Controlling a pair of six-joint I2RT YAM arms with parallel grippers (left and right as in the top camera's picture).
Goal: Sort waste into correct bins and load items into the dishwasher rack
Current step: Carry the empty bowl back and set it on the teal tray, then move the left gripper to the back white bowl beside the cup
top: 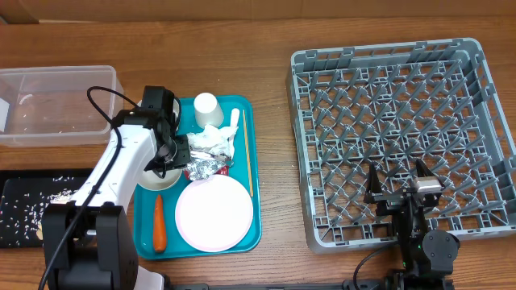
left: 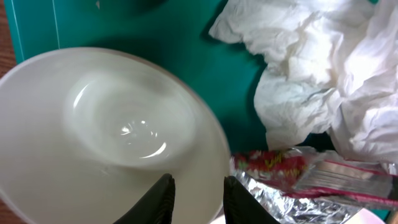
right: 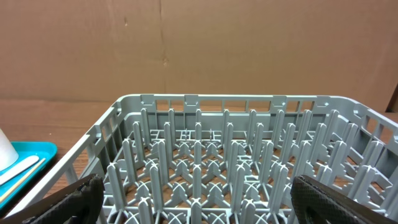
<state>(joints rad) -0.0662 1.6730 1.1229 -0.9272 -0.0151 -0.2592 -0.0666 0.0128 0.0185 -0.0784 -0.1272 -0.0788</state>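
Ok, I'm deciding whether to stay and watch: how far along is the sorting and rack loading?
Early. Done: only crumbs lie in the black tray. In hand: left gripper, jaws slightly parted, astride a bowl rim. Left: napkin, foil wrapper, cup, plate on the teal tray; dishwasher rack holds nothing, right gripper open at its near edge.

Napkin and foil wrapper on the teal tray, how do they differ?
The napkin is matte white paper; the wrapper is shiny silver with red print. The napkin looks bulkier than the wrapper. The napkin lies by the cup, the wrapper by the plate. Both are crumpled, on the tray.
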